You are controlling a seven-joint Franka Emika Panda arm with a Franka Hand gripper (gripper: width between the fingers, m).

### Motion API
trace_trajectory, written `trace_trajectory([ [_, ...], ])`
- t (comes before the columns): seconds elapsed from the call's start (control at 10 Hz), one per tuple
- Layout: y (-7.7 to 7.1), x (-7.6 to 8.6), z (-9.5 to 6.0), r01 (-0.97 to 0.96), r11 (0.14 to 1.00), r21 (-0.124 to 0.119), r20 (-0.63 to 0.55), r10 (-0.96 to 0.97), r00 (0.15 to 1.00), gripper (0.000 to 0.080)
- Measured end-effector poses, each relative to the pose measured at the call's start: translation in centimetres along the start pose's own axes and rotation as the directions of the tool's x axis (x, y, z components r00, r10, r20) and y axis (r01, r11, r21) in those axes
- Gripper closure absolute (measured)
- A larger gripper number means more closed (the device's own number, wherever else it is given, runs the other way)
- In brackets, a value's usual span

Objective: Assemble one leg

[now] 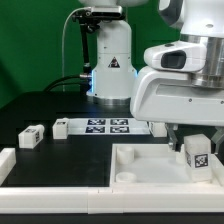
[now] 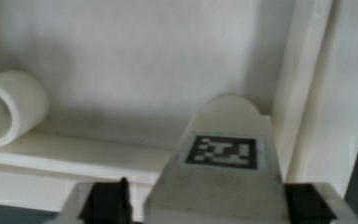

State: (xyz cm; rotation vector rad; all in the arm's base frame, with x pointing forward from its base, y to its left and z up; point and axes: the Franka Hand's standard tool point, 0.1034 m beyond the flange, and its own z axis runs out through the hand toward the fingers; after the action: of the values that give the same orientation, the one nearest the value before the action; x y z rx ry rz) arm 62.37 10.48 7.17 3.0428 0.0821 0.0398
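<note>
My gripper is at the exterior view's right, over the large white square panel with its raised rim. It is closing on a leg, a small white block with a tag, upright at the panel's right side. I cannot tell whether the leg touches the panel floor. In the wrist view the leg lies between my dark fingers, close to the panel's rim wall. A round boss of the panel shows beside it. Two more legs lie on the table at the left.
The marker board lies behind the panel, in front of the robot's base. A white bar runs along the table's front, and a white block stands at the far left.
</note>
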Motion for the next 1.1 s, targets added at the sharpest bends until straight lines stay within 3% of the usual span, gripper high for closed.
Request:
trace_trajectory([
  [0.1, 0.0, -0.1, 0.1, -0.030, 1.000, -0.001, 0.003, 0.030, 1.000, 0.0507],
  [0.3, 0.0, -0.1, 0.2, -0.159, 0.987, 0.001, 0.004, 0.159, 0.987, 0.0507],
  [0.5, 0.0, -0.2, 0.3, -0.460, 0.888, 0.009, 0.007, 0.460, 0.888, 0.0507],
  [0.7, -0.4, -0.2, 0.2, -0.685, 0.729, 0.015, 0.007, 0.685, 0.729, 0.0507],
  [1.1, -1.8, -0.1, 0.2, -0.974, 0.224, 0.020, 0.021, 0.974, 0.224, 0.0506],
])
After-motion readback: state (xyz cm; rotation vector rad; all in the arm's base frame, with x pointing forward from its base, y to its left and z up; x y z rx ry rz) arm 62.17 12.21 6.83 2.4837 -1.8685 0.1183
